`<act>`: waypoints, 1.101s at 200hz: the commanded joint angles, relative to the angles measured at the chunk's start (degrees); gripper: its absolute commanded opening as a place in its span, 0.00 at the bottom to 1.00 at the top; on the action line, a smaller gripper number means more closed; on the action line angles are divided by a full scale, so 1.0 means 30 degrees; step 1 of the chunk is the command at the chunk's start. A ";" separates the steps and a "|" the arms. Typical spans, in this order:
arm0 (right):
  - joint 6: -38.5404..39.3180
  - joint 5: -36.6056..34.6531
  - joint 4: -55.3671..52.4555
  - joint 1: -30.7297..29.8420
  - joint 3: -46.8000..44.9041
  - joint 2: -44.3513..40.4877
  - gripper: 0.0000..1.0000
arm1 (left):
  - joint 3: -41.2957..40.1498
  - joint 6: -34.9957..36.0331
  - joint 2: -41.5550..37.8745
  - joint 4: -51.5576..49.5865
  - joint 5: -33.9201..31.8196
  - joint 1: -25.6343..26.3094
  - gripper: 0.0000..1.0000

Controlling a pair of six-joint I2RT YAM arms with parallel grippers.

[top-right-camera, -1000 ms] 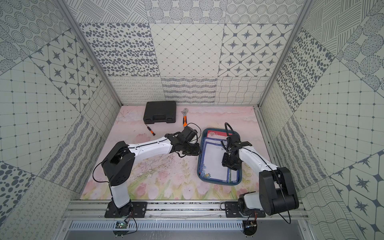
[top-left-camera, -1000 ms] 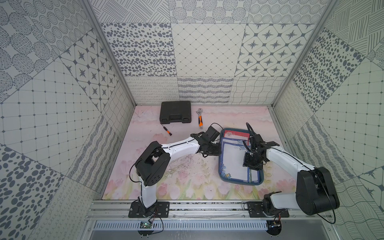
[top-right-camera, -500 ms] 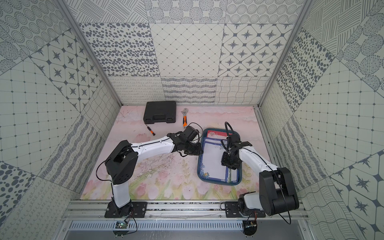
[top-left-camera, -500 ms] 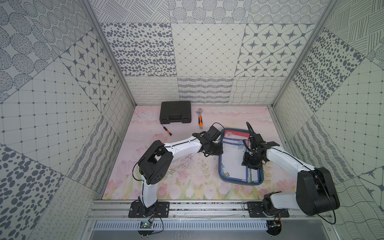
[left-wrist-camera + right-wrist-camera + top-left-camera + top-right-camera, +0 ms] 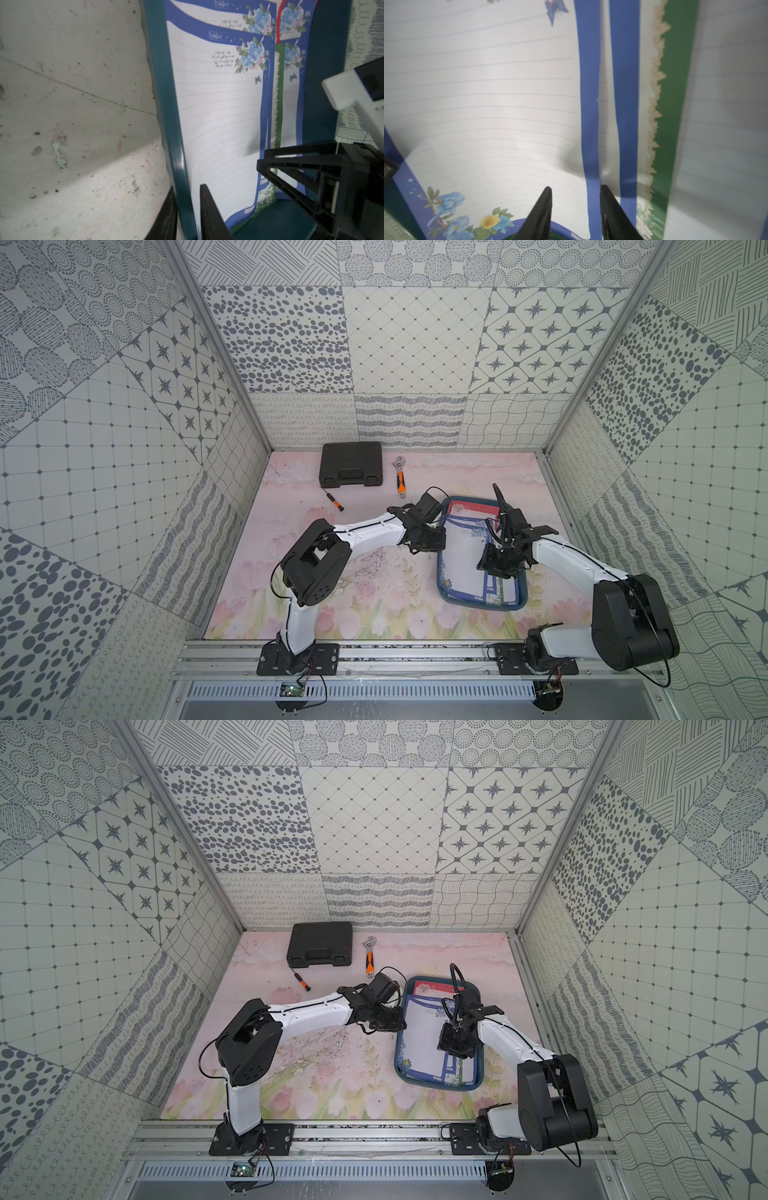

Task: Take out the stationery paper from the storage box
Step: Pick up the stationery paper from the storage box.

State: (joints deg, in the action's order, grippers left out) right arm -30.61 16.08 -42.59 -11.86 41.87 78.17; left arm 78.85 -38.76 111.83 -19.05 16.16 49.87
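The dark teal storage box [image 5: 478, 602] [image 5: 436, 1081] lies right of centre on the floral mat in both top views. Stationery paper [image 5: 465, 556] [image 5: 422, 1040] lies stacked inside it. A blue-bordered sheet [image 5: 218, 114] [image 5: 488, 93] is on top, green-bordered [image 5: 670, 83] and red-bordered [image 5: 471, 506] sheets under it. My left gripper [image 5: 436, 539] [image 5: 187, 187] is closing on the box's left wall [image 5: 164, 104], one finger outside and one inside. My right gripper [image 5: 492, 568] [image 5: 576, 187] stands open over the paper, with the top sheet's slightly raised right edge between its fingers.
A black tool case [image 5: 351, 464] sits at the back by the wall. An orange-handled wrench [image 5: 400, 481] lies right of it and a small screwdriver [image 5: 333, 503] in front of it. The enclosure's right wall runs close to the box.
My left gripper has hardly moved at the box's left wall and its jaws have narrowed around it. The right gripper has moved a little to the left and turned slightly.
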 commanded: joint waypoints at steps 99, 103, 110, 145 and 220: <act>-0.0343 0.1677 0.1937 0.0759 -0.1049 0.0120 0.41 | 0.0436 0.0179 0.0223 -0.0664 0.0691 0.0136 0.12; -0.0318 0.1797 0.2006 0.0779 -0.1059 0.0066 0.41 | 0.0436 0.0203 0.0208 -0.0681 0.0703 0.0139 0.12; -0.0314 0.2023 0.2145 0.0816 -0.1096 0.0003 0.41 | 0.0439 0.0151 0.0205 -0.0654 0.0683 0.0136 0.12; -0.0335 0.3153 0.2736 0.0942 -0.1278 -0.0115 0.41 | 0.0545 0.0162 0.0307 -0.0591 0.0845 0.0137 0.11; -0.0826 0.4287 0.3064 0.1212 -0.1560 -0.1813 0.39 | 0.0846 -0.0119 0.0692 -0.0455 0.1204 0.0136 0.09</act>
State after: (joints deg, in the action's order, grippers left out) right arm -32.18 27.11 -35.44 -8.75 37.60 75.81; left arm 80.66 -40.03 113.23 -20.49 16.64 49.87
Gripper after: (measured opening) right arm 0.392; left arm 0.110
